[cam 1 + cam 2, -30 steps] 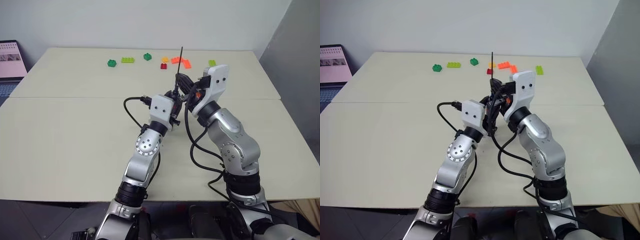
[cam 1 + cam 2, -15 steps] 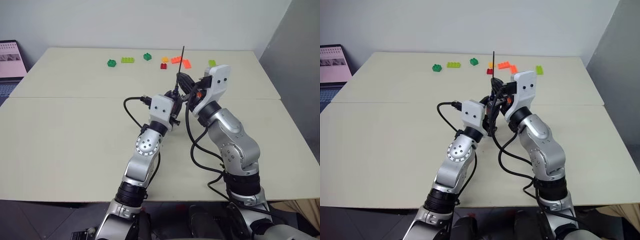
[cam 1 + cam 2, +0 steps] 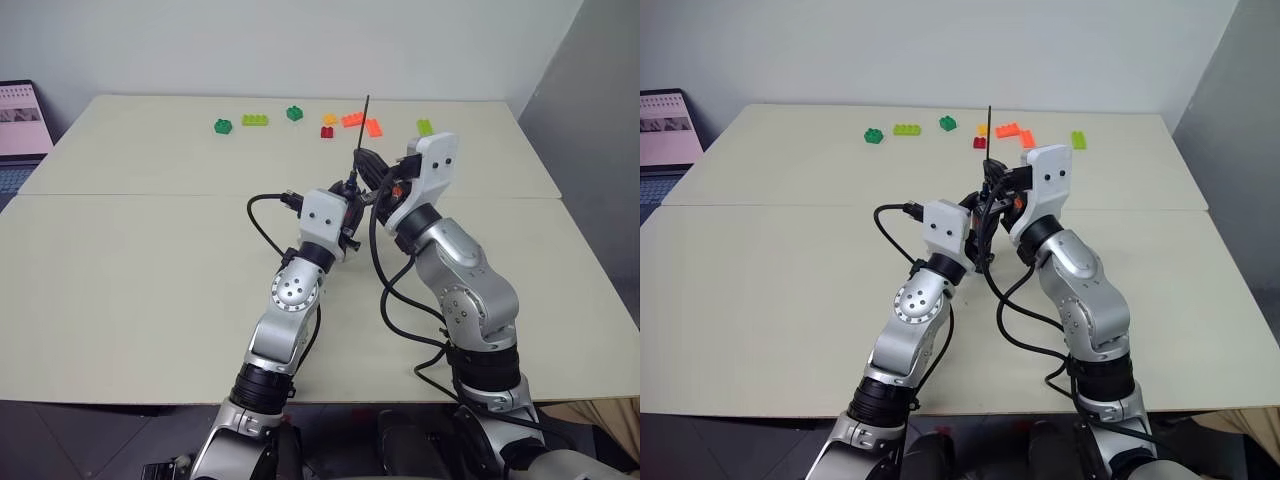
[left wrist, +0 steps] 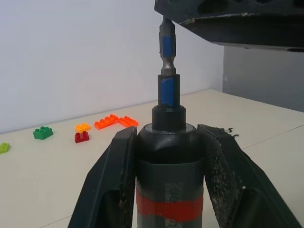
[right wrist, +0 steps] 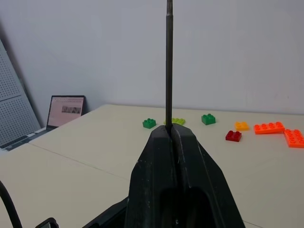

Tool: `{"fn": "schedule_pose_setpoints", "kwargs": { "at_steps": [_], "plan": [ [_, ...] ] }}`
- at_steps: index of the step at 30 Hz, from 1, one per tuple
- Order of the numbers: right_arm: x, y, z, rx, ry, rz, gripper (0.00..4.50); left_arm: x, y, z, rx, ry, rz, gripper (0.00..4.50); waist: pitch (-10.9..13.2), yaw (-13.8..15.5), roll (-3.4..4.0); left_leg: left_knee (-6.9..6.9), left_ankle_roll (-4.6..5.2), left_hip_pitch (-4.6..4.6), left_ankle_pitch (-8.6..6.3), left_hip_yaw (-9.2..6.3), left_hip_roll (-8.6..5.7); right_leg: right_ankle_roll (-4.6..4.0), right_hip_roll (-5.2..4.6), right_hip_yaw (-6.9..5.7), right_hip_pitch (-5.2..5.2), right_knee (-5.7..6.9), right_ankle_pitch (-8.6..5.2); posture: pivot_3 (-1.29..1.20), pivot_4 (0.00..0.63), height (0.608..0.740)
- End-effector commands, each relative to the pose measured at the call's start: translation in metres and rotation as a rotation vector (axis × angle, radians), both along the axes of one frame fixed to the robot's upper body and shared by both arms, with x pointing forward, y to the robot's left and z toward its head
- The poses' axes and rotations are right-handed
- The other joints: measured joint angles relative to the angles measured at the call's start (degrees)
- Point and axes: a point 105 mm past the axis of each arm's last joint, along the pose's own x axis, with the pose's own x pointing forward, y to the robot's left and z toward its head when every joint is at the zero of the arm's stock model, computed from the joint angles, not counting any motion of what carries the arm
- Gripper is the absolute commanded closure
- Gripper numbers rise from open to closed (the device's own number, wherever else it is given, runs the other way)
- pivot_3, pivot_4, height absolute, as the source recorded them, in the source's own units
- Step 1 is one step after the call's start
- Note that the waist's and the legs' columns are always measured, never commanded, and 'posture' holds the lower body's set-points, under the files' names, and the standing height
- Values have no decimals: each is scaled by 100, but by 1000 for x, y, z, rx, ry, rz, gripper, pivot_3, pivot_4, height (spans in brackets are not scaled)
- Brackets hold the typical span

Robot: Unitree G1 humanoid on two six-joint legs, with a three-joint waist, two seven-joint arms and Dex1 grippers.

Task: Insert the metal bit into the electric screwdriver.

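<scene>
The electric screwdriver [image 4: 168,166], black with a red band, stands upright between the fingers of my left gripper [image 4: 168,133], which is shut on it. The metal bit [image 4: 166,45] rises from the screwdriver's front collar; its thick, blue-marked end sits in or on that collar. Above it, my right gripper [image 5: 171,130] is shut on the bit, and the thin rod [image 5: 169,57] sticks out past its fingertips. In the head views both grippers meet over the middle of the table, the right gripper [image 3: 368,165] just above the left gripper [image 3: 350,197], with the bit's tip [image 3: 365,108] pointing up.
Several toy bricks lie along the far edge of the beige table [image 3: 150,250]: green [image 3: 223,125], lime [image 3: 256,120], red [image 3: 327,131], orange [image 3: 362,123]. A laptop [image 3: 20,120] stands off the table's far left corner. Black cables hang from both wrists.
</scene>
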Motion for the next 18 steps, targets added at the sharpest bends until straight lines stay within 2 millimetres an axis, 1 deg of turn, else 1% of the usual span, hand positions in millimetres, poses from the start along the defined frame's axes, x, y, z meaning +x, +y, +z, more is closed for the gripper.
{"fn": "schedule_pose_setpoints", "kwargs": {
  "at_steps": [1,8,15,18],
  "plan": [
    [-4,1,5,4,-27,4,4500,-1,6,3,14,-21,32,2868,0,0,0,0,0,0,0,0,0,0,0,0,0,0,0,0,150,740],
    [-8,9,1,-22,20,51,4500,-1,6,2,15,-20,31,2868,0,-1,0,0,0,0,0,0,0,0,0,0,0,0,0,0,150,740],
    [-9,9,-3,-35,58,72,4500,-1,6,2,14,-21,30,2868,0,-5,0,0,0,1,0,0,0,0,0,0,0,-1,0,0,150,740],
    [-10,10,-2,-34,60,85,4500,-1,6,2,15,-20,30,2868,0,-6,0,0,0,1,0,0,0,1,0,0,0,-1,0,0,150,740]
  ]
}}
